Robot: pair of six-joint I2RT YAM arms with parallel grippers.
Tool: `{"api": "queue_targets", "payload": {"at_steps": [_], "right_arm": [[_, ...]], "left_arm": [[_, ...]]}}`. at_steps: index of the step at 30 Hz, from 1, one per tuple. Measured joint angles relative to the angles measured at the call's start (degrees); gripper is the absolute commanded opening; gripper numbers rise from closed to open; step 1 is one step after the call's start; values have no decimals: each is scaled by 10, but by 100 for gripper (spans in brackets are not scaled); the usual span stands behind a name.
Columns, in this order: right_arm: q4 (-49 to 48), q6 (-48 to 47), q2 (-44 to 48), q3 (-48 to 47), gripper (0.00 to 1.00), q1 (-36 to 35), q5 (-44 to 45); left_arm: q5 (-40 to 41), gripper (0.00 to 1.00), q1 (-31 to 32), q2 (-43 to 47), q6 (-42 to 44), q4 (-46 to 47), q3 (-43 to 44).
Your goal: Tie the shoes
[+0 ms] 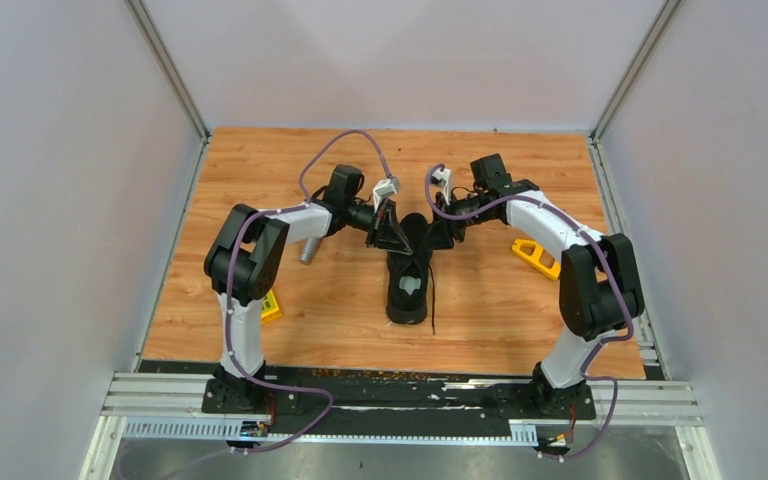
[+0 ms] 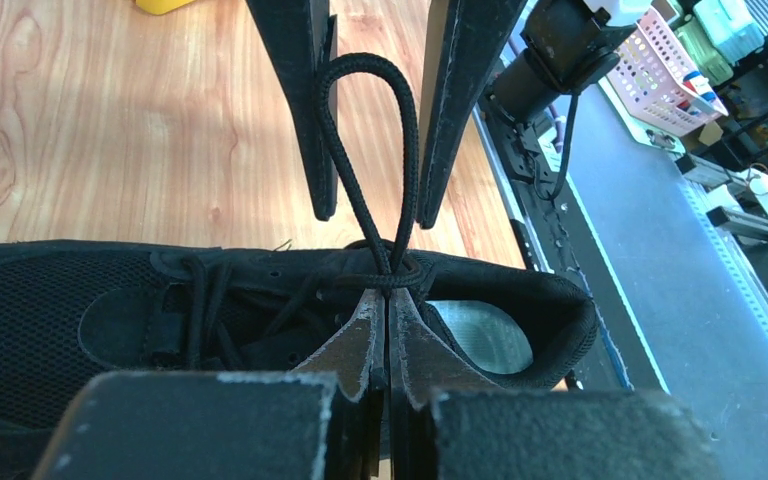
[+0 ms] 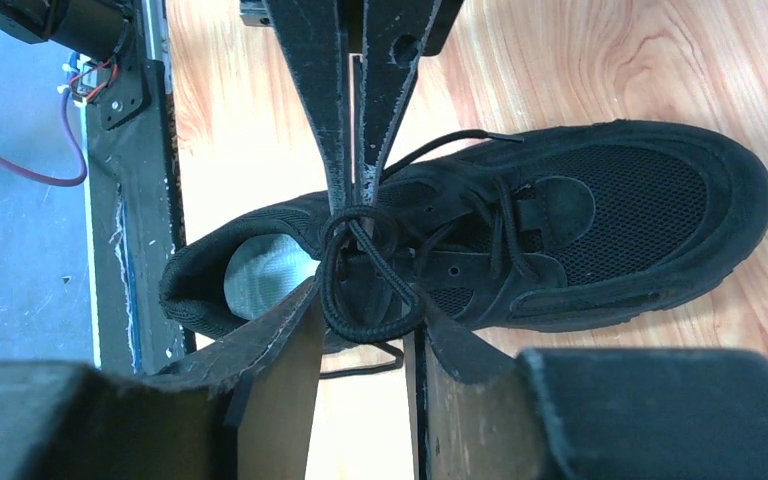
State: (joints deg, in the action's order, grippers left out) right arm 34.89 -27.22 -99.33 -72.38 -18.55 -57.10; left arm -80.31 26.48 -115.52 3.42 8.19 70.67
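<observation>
Your all-black low-top mesh sneaker point(image 1: 407, 295) lies in the middle of the wood-grain surface point(image 1: 290, 160). Its long axis runs far to near, with the heel and pale grey insole toward the arm bases and the laced front under the two wrists.

The coming move turns on one relation. A thin black lace loop point(image 2: 365, 60) stands across that axis, drawn out from the knot area toward the right arm. Your left gripper point(image 2: 388, 300) is fully closed, pinching the lace at the loop's root just above the tongue. Your right gripper point(image 3: 365, 310) is at a middling width, one finger on each side of the loop, so the loop sits in the gap. You cannot tell from these views whether its pads actually press on the lace.

By that layout, the right arm looks placed to take the loop and the left to anchor it.

Both arms reach forward and fold inward at the elbow. Their wrists point at each other over the sneaker, the left arm coming in from the left, the right from the right. A loose lace end point(image 1: 433, 300) trails beside the sneaker toward the near edge. The bow looks part-formed, not yet cinched.
</observation>
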Motion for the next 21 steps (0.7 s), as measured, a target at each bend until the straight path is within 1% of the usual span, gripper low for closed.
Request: {"api": "queue_targets", "payload": {"at_steps": [8,13,18,21], "right_arm": [[-19,13,-2,3,34,-1,-11],[-39,28,-21,3,35,-3,-14],[-49,32,-40,3,38,-7,-21],[-58,32,-44,4,39,-8,-38]], "left_arm": [[-6,0,-1,0,22,-24,2],[-5,0,-1,0,30,-28,3],[-4,0,-1,0,29,-28,9],[-4,0,-1,0,29,-27,13]]}}
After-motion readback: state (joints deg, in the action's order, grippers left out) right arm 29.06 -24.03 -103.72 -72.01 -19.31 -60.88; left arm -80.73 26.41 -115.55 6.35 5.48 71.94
